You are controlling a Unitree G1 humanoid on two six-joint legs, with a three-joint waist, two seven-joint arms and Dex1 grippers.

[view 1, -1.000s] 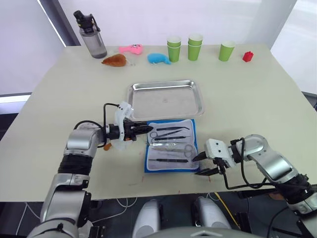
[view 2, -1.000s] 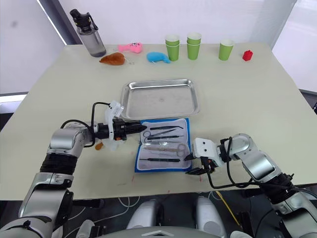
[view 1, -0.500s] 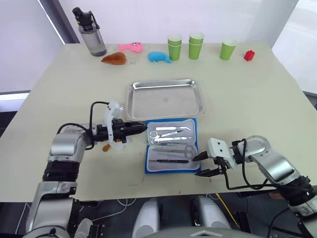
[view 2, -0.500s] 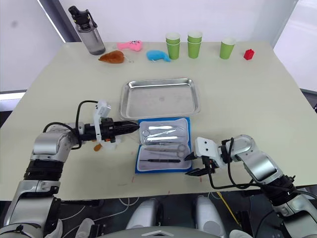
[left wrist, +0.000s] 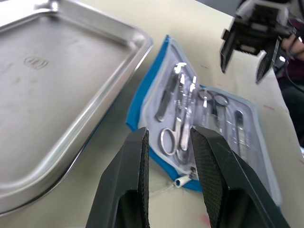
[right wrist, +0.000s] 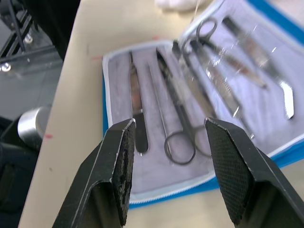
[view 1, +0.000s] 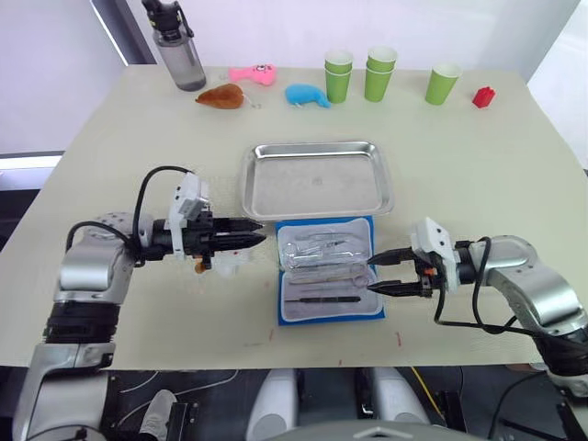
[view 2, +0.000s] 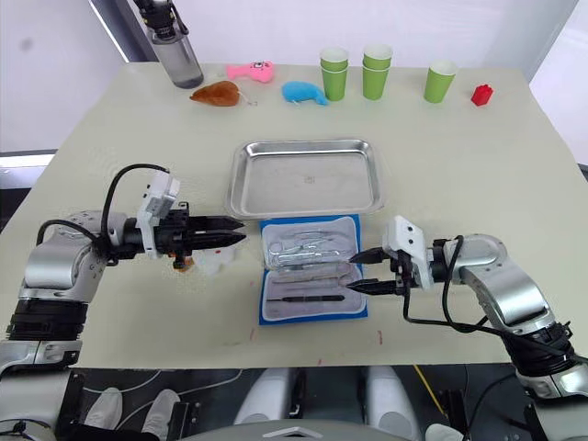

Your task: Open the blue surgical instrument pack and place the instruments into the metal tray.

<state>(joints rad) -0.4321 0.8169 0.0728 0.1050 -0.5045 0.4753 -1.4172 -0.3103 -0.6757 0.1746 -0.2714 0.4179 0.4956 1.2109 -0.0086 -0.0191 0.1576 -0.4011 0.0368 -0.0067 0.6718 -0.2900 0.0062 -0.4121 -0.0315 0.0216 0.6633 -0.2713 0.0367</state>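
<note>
Pack (view 1: 329, 270) lies open and flat on the table (view 1: 478, 175), lining up, just in front of the tray (view 1: 317, 178); its far edge nearly meets the tray's near rim. Tray bare, nothing in it.

Instruments (view 1: 322, 246) are in the pack's pockets. Ring-handled scissors and forceps plus tweezers sit in the half nearer the tray. A second pair of ring handles and a long dark tool (view 1: 317, 298) lie in the nearer half. The left wrist view shows a clear cover over the tools.

Left gripper (view 1: 255, 239): low over the table just left of the pack, fingers pointing at its far-left corner. Fingers are a little apart, a narrow gap between them, and hold nothing. Tips are near the pack's edge; contact cannot be judged.

Right gripper (view 1: 375, 276): at the pack's right edge, fingers partly open, pointing left across the lining. Tips are right at the blue border, empty.

A small white fluffy thing (view 1: 230, 264) and an orange bit (view 1: 198, 267) sit on the table below the left gripper.

Back of table: grey bottle (view 1: 176, 46), brown toy (view 1: 222, 95), pink toy (view 1: 253, 72), blue toy (view 1: 306, 94), green cups (view 1: 378, 72) (two stacks and one single), red block (view 1: 482, 96).
</note>
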